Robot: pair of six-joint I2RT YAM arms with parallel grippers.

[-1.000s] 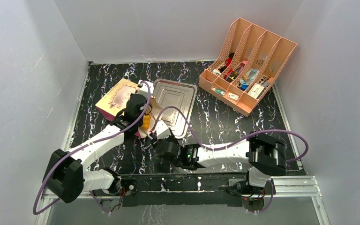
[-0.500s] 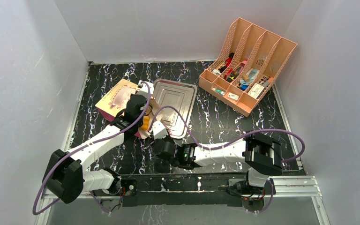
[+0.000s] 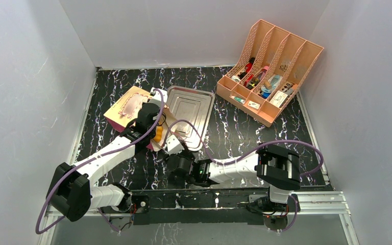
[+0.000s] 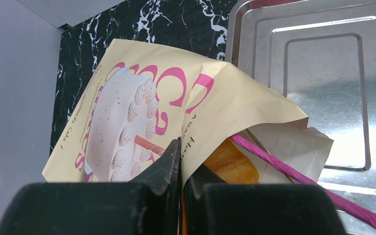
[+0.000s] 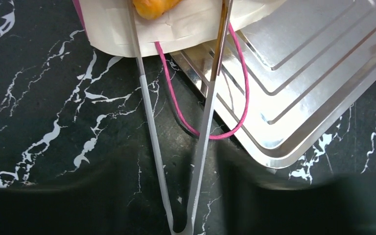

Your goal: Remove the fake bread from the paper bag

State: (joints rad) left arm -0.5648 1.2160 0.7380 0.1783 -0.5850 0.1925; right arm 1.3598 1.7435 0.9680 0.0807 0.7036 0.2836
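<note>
Orange bread [image 5: 152, 7] in the bag [image 4: 245, 105] mouth, 9 o'clock of the tray [image 5: 323, 73], looks hard and slippery, so tongs [image 5: 209, 112] held wide in my right gripper [image 3: 172, 145] should pinch its middle; my left gripper [image 4: 180, 161] is shut on the bag edge.

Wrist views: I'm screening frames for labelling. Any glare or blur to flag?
Right wrist view: a dark out-of-focus band fills the bottom edge; the shiny silver metal tray mirrors light without washing out. Left wrist view: the black left gripper is soft, the cream paper bag sharp, the tray shows a white glare patch.
</note>
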